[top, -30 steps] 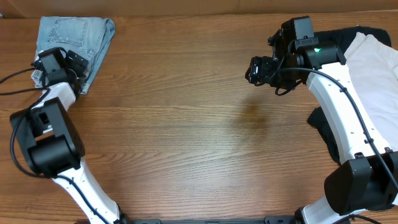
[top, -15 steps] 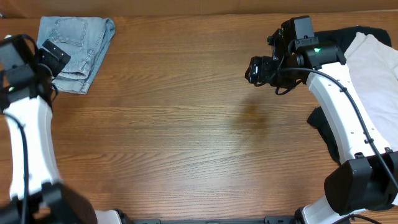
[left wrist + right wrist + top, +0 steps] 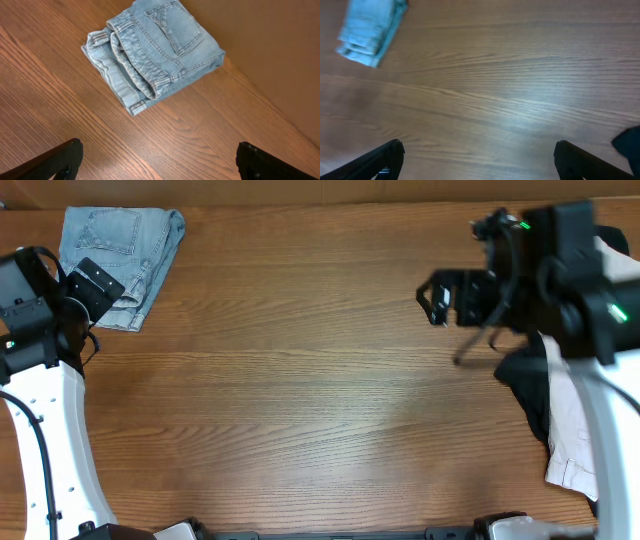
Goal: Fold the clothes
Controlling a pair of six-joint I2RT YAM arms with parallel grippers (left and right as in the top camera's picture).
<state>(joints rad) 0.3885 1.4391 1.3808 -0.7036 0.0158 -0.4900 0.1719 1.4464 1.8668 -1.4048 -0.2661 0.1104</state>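
While the folded shorts (image 3: 122, 252) lay at the far-left corner of the worktop (image 3: 300, 380), their long axis ran near-to-far with a slight slant. They sat just beyond the left pincer (image 3: 97, 284), a little to its right. That arm was much the nearer; the right pincer (image 3: 440, 297) was well apart, far across the wood. Left pincer spread wide, nothing in it. Right pincer likewise wide and empty. A second earlier the left pincer was down over the shorts' near-left edge; it had since pulled back clear, bundle unmoved. Right arm had swung rightward over the black garment (image 3: 523, 395) and pale trousers (image 3: 566, 442), its pincer widened. Judged: fold done, next piece due.
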